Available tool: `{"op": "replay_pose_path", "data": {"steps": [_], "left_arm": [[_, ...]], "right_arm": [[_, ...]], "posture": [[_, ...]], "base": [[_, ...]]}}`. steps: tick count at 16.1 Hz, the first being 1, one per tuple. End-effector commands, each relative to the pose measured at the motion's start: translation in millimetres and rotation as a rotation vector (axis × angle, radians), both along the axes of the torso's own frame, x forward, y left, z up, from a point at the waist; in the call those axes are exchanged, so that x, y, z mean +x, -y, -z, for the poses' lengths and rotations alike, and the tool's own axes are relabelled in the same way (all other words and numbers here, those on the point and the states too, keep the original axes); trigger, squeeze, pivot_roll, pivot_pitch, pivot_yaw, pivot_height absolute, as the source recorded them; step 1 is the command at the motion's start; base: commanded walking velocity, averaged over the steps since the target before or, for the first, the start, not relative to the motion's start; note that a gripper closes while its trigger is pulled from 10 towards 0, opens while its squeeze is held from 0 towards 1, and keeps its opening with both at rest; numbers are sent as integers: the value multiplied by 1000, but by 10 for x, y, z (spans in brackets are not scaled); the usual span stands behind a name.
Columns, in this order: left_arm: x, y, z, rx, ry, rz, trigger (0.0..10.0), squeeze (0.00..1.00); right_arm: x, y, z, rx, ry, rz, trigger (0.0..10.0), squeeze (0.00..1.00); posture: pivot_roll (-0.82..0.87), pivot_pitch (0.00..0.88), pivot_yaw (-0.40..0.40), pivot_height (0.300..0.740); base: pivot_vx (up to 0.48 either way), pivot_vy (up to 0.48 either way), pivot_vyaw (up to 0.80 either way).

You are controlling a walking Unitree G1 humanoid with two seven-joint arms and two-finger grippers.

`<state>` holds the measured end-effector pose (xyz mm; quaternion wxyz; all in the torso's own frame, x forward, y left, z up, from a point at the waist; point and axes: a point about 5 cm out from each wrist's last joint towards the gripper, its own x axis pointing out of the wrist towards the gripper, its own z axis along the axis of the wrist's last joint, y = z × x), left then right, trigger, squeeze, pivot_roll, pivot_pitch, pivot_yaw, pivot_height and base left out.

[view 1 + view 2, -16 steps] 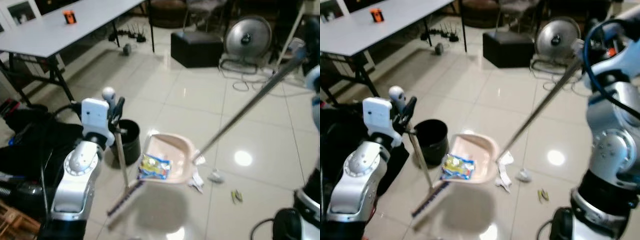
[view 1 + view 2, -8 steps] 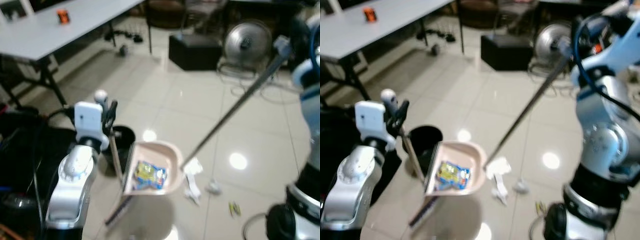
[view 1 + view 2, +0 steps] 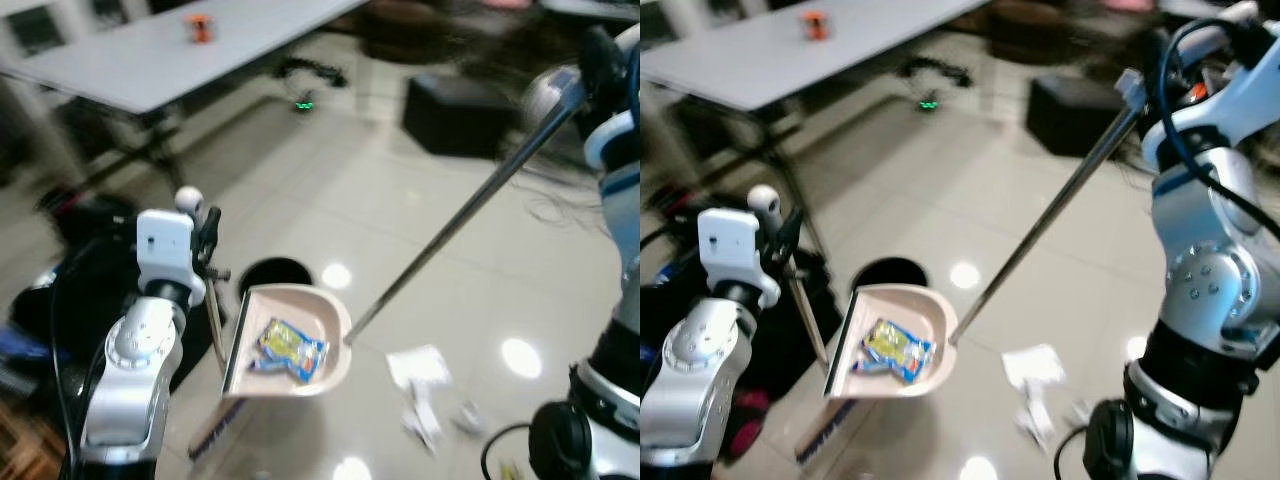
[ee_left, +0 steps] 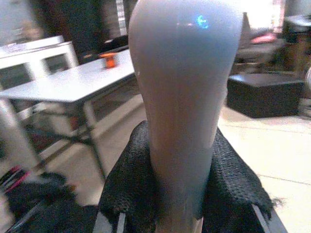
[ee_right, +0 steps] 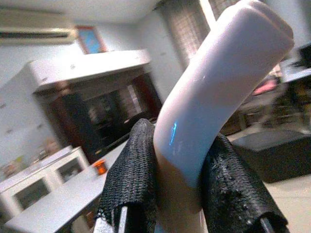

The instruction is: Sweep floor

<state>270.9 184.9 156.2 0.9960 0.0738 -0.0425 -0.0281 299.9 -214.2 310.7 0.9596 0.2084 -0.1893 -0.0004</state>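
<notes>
My right gripper [image 3: 1137, 88] is shut on the top of a long metal pole [image 3: 450, 225] that runs down to a pink dustpan [image 3: 300, 300]. The pan hangs tilted above the floor, just in front of a black bin [image 3: 275, 270]. A yellow and blue wrapper [image 3: 290, 350] lies in the pan. My left gripper [image 3: 208, 240] is shut on the thin broom handle [image 4: 182, 97], and the dark brush [image 3: 215, 440] is low by the floor. White paper scraps [image 3: 420, 370] lie on the tiles to the right of the pan.
A white table [image 3: 230, 60] with a small orange item [image 3: 200, 27] stands at the back left. A black box [image 3: 460, 110] sits at the back, with cables on the floor near it. Dark bags [image 3: 80, 290] crowd the left side.
The view has swung left. The dustpan with the wrapper has left the paper scraps and moved over to the bin, tipping up. Both grippers keep their hold.
</notes>
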Motion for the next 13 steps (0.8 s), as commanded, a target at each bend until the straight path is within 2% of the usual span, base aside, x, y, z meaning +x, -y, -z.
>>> {"op": "replay_pose_path", "data": {"steps": [1,9,12,13], "left_arm": [[9,-55,-85,31,31,-21,10000,0],[48,48,-50,24,26,13,10000,0],[57,73,-49,23,27,22,10000,0],[59,74,-51,23,28,25,10000,0]], "right_arm": [[0,-107,-80,24,44,-42,10000,0],[-60,35,-113,-23,31,43,10000,0],[-80,55,-127,-23,39,46,10000,0],[-85,59,-124,-26,38,50,10000,0]], "posture": [[-39,8,19,740],[-69,3,35,740],[-73,2,38,740],[-73,2,38,740]], "base": [[442,0,0],[446,0,0],[446,0,-708],[446,0,0]]}}
